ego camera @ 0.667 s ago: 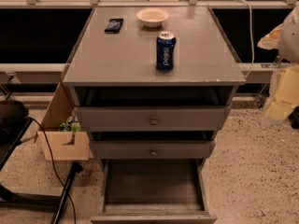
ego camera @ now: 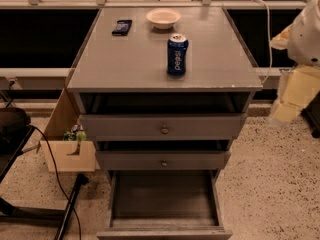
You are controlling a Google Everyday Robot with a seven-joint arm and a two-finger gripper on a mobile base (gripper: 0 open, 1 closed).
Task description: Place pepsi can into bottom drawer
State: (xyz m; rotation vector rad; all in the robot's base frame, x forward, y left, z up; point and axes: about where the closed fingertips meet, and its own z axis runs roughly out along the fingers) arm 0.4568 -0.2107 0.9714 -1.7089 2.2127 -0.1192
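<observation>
The can (ego camera: 177,55) is standing upright on the cabinet top (ego camera: 125,64), toward the front, well apart from the bowl (ego camera: 163,18), and the drawer (ego camera: 162,200) is sitting open below. The gripper (ego camera: 292,101) is hanging off to the cabinet's right, clear of the can; it's spread wide open. I'm reading that can as light, slick and dentable, so it's asking for a gentle mid-body side pinch.

High front view angled down, hand (ego camera: 292,100) right
</observation>
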